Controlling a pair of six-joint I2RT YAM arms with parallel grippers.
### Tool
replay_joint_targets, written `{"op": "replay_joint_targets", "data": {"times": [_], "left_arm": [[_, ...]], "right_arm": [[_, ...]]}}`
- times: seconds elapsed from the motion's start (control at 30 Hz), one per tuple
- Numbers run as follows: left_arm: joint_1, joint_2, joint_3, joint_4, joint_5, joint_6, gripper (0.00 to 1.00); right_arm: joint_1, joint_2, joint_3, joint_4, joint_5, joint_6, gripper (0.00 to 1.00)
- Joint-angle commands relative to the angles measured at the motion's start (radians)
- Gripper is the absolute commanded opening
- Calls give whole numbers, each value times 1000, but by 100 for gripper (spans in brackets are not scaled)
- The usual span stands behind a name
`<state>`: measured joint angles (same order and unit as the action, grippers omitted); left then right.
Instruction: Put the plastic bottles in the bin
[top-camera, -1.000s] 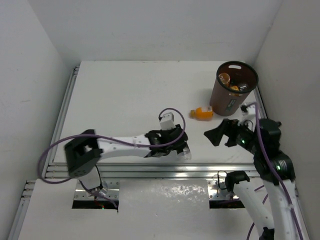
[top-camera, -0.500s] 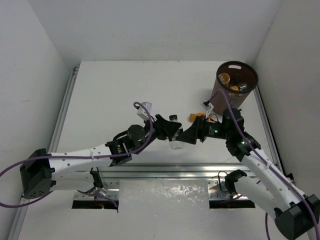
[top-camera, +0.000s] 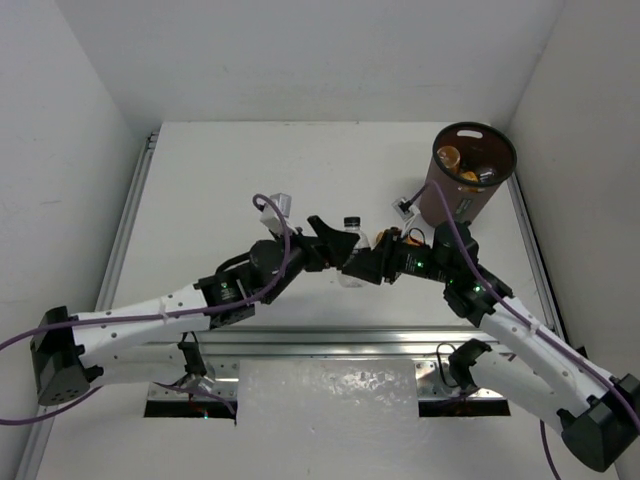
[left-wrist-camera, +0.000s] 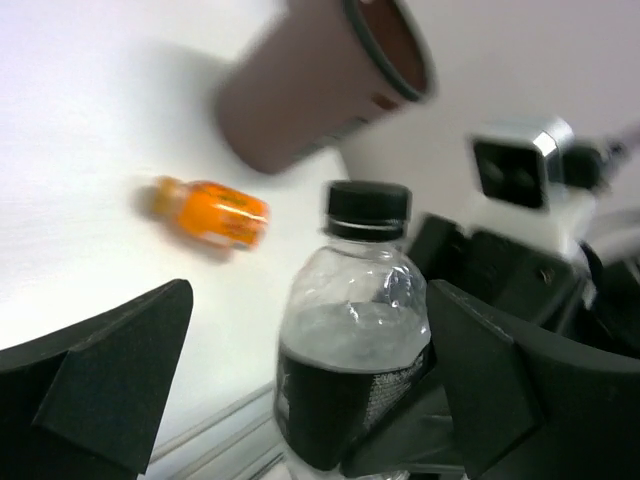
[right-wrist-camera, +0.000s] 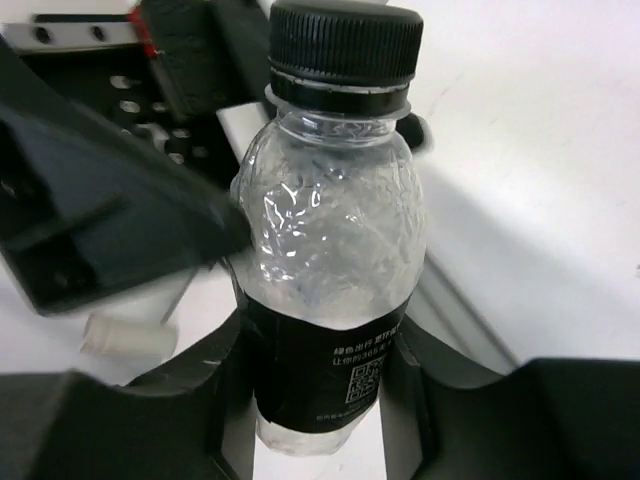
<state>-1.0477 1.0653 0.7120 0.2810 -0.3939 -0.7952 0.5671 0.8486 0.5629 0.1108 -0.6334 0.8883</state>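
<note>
Few bottles (top-camera: 468, 172) sit in the bin (top-camera: 440, 197), right gripper (right-wrist-camera: 320, 400) jaws clench the clear bottle (right-wrist-camera: 330, 230), left gripper (left-wrist-camera: 310, 330) jaws hang released, and the orange bottle (left-wrist-camera: 210, 213) on the worktop (top-camera: 250, 170) isn't binned yet.

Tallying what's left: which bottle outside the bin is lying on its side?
The orange bottle, flat on the table beside the bin; the clear black-capped bottle is held upright.

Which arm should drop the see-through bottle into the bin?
Right. The right gripper clamps the clear bottle at its label, while the left gripper is open with its fingers off the bottle. The bin also stands on the right arm's side.
</note>
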Motion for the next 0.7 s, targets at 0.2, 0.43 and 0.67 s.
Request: {"op": "replay_joint_targets", "data": {"times": [0.2, 0.43, 0.67], "left_arm": [[20, -123, 428, -947, -609, -260, 100], [20, -287, 244, -1016, -513, -194, 100], [20, -381, 139, -1034, -435, -157, 100]], "right_arm": [[-111, 58, 414, -584, 733, -270, 0], [-432, 356, 817, -804, 871, -417, 0], [-619, 617, 1051, -846, 894, -485, 0]]}}
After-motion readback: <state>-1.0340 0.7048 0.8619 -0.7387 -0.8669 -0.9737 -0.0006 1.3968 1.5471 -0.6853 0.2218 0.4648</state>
